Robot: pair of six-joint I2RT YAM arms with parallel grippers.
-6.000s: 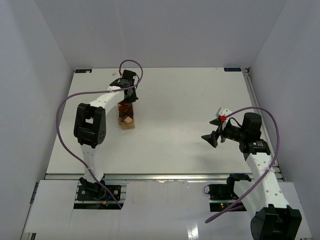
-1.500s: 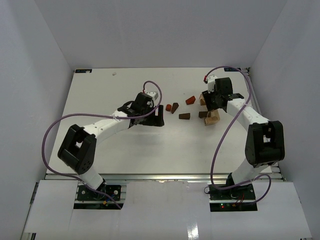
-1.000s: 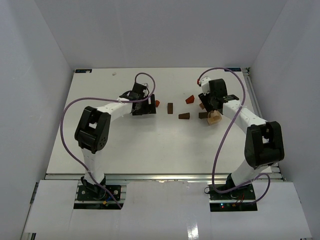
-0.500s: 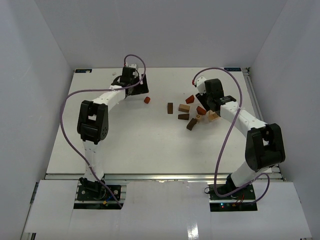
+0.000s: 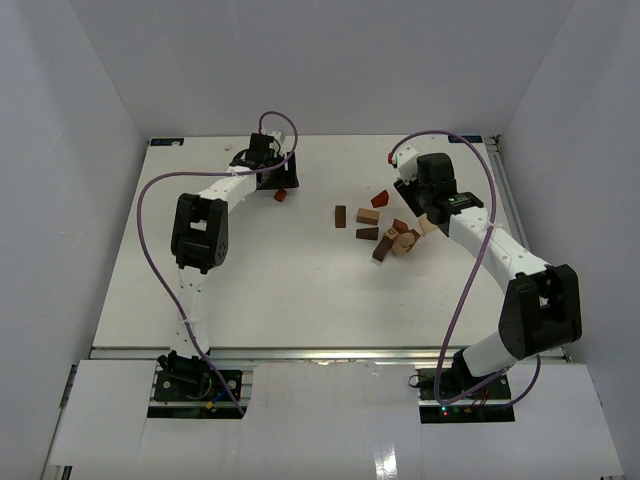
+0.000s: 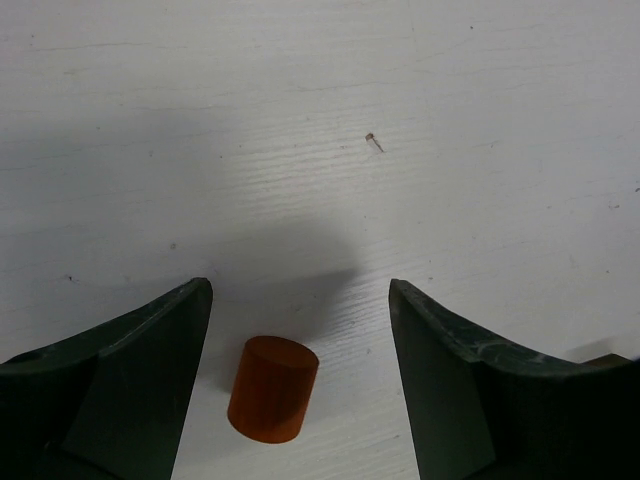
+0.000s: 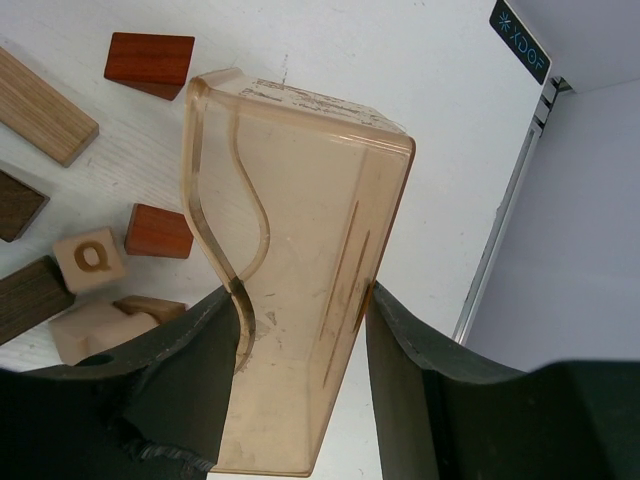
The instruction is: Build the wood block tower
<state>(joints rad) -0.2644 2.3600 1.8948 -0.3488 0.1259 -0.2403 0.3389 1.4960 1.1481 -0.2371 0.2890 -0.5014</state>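
Within the last second more pieces have been spilled loose, and the cluster of small tan, reddish-brown and dark brown wooden blocks (image 5: 384, 230) now lies scattered on the white worktop (image 5: 300, 290), right of centre. Nothing is stacked, so the tower is judged not yet begun. The right pincer (image 7: 298, 294) is closed on a translucent amber plastic container (image 7: 300, 170), held above the scatter; whether anything remains inside cannot be told. The small orange-red wooden cylinder (image 6: 273, 388) lies on its side well apart from the others, toward the far left. The left pincer (image 6: 300, 295), off to one side of it half a second ago, has been brought astride it and is wide open, gripping nothing; the cylinder is nearer one jaw. It is judged that this stray must be gripped and carried back before stacking is possible.
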